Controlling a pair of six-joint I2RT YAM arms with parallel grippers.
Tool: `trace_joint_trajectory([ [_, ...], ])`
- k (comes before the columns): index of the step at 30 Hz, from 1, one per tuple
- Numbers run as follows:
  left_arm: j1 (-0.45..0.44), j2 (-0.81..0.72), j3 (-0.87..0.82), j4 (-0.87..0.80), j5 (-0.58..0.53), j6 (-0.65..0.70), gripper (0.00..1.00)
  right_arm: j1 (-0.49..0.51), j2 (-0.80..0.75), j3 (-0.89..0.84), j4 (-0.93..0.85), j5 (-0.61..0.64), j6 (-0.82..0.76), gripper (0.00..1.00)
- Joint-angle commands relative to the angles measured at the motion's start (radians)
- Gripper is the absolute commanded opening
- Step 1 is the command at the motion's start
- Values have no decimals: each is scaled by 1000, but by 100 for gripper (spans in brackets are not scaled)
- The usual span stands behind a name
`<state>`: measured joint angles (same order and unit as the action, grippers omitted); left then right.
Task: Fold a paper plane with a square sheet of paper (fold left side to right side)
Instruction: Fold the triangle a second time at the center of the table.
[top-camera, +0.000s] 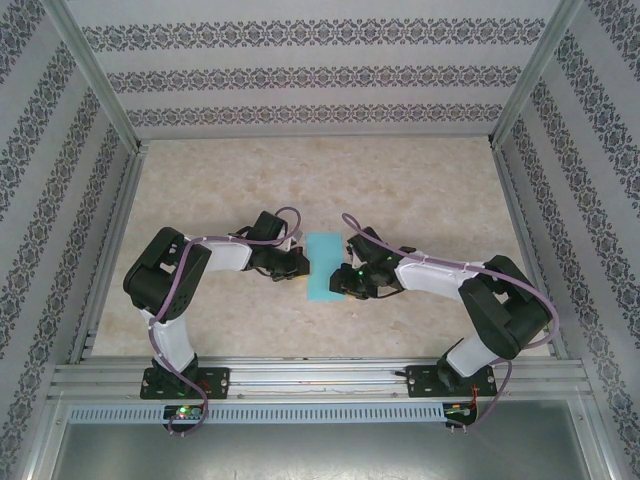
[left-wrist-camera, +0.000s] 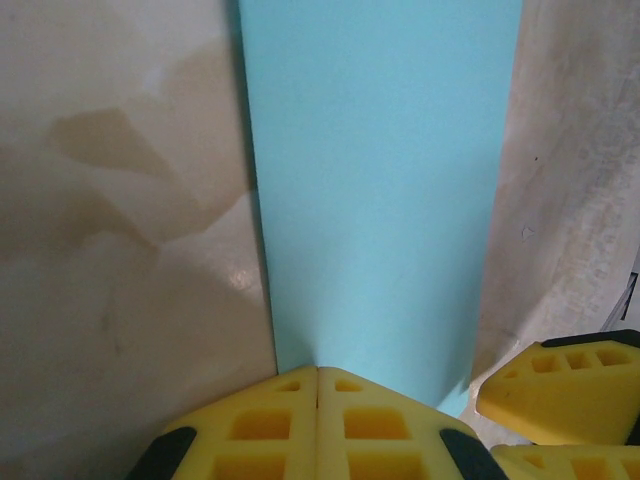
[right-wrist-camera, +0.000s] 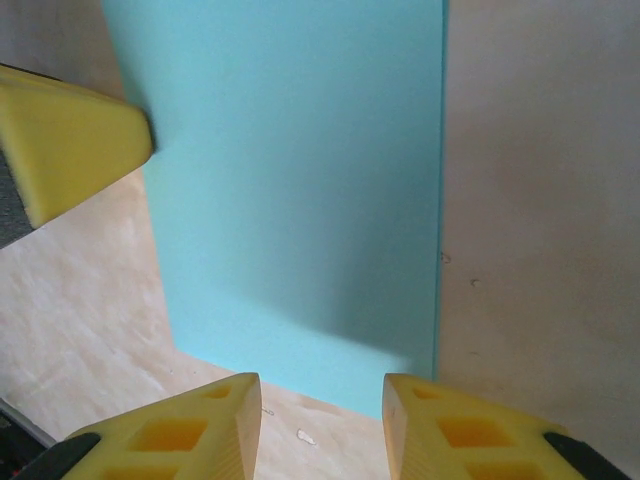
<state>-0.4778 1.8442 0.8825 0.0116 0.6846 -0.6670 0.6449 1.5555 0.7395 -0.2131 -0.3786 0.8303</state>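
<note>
At counter (top-camera: 420, 190) centre the square sheet of paper (top-camera: 324, 266) lies folded narrow, left gripper (left-wrist-camera: 317, 375) jaws clenched empty at its nine o'clock edge, right gripper (right-wrist-camera: 322, 400) jaws parted, empty, at four o'clock; recommend pressing the crease flat.

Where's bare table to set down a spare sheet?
Far half of the table, between the folded paper and back wall. Also the near strip between paper and front rail. Crowded at centre: left gripper and right gripper flank the paper.
</note>
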Motion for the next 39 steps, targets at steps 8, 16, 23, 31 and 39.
trace_joint_trajectory([
  [8, -7, 32, -33, -70, -70, -2, 3, -18, 9, 30, -47, 37, -39, 42],
  [16, -7, 23, -29, -65, -59, -5, 3, -9, 38, 50, -69, 58, -46, 46],
  [23, -7, 22, -16, -81, -61, 3, 3, 6, 66, 63, -72, 49, -46, 46],
  [31, -7, 27, -19, -74, -60, 0, 3, 32, 84, 91, -69, 41, -40, 45],
  [39, -8, 27, -22, -70, -59, -2, 3, 43, 95, 113, -66, 39, -34, 45],
])
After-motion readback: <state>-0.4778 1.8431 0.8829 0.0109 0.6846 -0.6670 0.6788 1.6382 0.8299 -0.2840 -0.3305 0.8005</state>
